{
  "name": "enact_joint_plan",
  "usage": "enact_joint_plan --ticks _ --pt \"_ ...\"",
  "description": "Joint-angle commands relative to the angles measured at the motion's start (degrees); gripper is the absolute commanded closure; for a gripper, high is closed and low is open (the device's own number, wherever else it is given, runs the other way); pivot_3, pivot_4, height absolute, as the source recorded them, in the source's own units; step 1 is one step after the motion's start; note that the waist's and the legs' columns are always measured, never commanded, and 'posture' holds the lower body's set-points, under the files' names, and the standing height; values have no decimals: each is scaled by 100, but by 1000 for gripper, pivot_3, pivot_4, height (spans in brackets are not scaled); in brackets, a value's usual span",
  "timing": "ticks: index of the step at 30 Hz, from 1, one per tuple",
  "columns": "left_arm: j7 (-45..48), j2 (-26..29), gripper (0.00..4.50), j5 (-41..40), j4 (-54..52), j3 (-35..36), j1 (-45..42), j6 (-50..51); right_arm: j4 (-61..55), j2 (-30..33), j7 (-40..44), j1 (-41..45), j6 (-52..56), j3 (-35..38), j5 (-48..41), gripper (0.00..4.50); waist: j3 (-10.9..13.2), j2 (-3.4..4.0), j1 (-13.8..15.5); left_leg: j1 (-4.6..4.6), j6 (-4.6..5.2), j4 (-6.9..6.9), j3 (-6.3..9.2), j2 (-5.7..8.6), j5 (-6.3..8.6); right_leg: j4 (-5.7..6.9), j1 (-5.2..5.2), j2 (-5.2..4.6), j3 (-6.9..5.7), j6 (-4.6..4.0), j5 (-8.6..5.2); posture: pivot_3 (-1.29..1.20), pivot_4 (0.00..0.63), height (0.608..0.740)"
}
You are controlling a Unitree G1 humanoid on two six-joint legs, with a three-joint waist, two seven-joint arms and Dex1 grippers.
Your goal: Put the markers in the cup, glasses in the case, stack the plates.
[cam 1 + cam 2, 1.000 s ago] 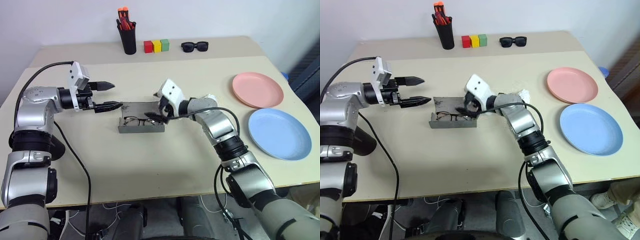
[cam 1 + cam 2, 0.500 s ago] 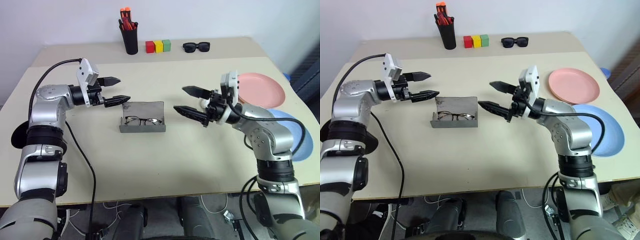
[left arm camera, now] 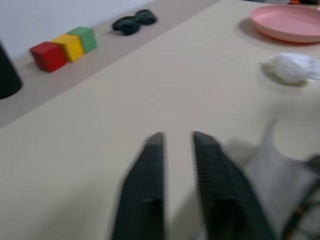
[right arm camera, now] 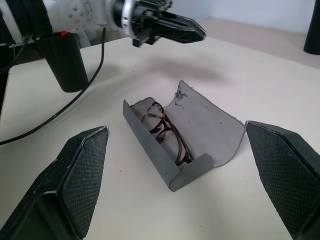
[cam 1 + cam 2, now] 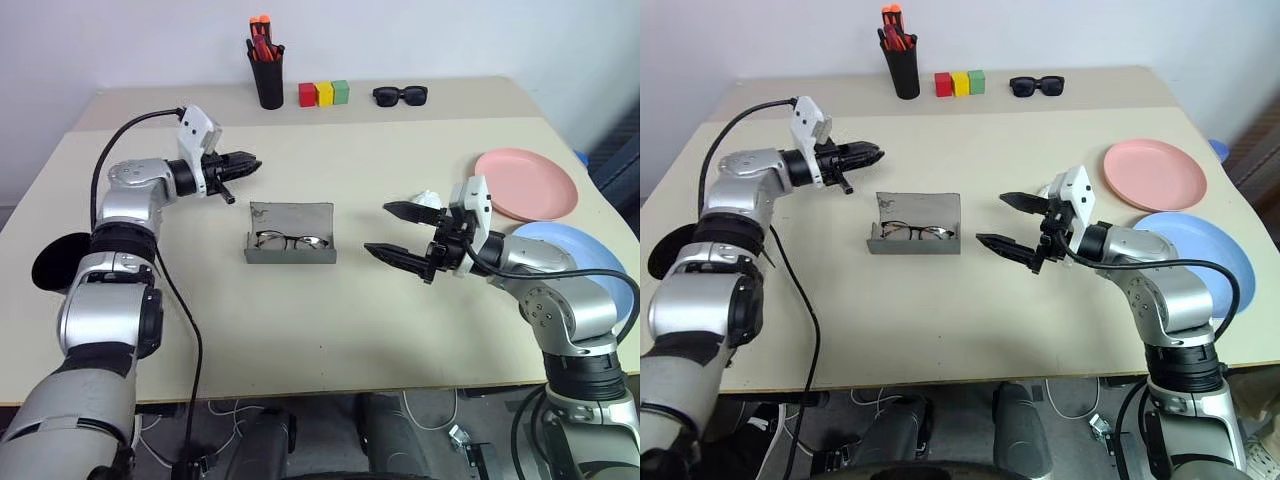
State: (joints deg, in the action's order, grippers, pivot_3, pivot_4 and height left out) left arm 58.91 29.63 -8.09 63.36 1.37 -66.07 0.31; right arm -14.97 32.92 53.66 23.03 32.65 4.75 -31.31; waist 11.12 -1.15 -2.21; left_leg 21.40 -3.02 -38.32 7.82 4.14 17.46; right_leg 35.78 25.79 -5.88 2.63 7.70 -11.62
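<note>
The jaws of the left gripper [image 5: 245, 166] are closed together on nothing, and those of the right gripper [image 5: 398, 232] stand wide apart and empty.

In the left eye view, the grey case [image 5: 291, 232] lies open in the middle of the table [image 5: 300, 330], with the glasses [image 5: 290, 241] already inside. Its long axis runs across the table from side to side, and the lid stands up along the far edge. The left gripper hovers just behind the case's left end, a little above it, pointing to the right. The right gripper is off the case's right end, with a clear gap between. The pink plate [image 5: 528, 183] and the blue plate [image 5: 575, 262] lie apart on the right, not stacked.

In the right eye view, the black cup [image 5: 666, 250] stands at the table's left edge.

In the left wrist view, the two fingers [image 3: 150, 185] are nearly touching, and the grey lid appears blurred just beside them.

In the right wrist view, the open case sits between the spread pads [image 4: 85, 175].

I think the left gripper is nearer the lid, so pushing it shut should fall to that arm.
</note>
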Motion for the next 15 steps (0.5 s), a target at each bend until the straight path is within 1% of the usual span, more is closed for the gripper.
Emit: enact_joint_plan --ticks 1,6,7,9,12,15 --pt "-182 -198 4457 188 271 -24 -209 -102 -166 98 5 -2 -181 -59 71 0 0 0 -6 0 0 0 0 0 0 0 0 0 0 0 0 0 150 740" --pt "-859 -517 4457 513 698 -67 -353 -69 -148 74 -26 -15 -240 -158 120 0 0 -1 -21 0 1 0 0 0 0 1 0 0 0 0 0 0 150 740" --pt "-1176 -577 4457 646 762 -131 -421 20 -155 69 -47 -16 -247 -169 130 0 0 -1 -23 0 0 0 0 0 0 1 0 0 0 0 0 0 150 740" --pt "-1382 -698 4457 804 857 -216 -535 268 -179 63 -76 -24 -241 -171 125 0 0 -1 -13 0 0 0 0 0 0 2 1 0 0 0 0 0 150 740" --pt "-1379 -810 4457 800 940 -158 -663 622 -191 85 -118 -57 -260 -181 170 0 0 -1 -8 0 1 -1 0 1 0 1 -1 0 0 0 0 0 150 740" --pt "-980 -832 4457 852 986 -247 -739 1128 -214 86 -164 -93 -271 -181 183 0 0 -1 -12 0 1 -1 0 1 0 2 -1 0 0 0 0 0 150 740"
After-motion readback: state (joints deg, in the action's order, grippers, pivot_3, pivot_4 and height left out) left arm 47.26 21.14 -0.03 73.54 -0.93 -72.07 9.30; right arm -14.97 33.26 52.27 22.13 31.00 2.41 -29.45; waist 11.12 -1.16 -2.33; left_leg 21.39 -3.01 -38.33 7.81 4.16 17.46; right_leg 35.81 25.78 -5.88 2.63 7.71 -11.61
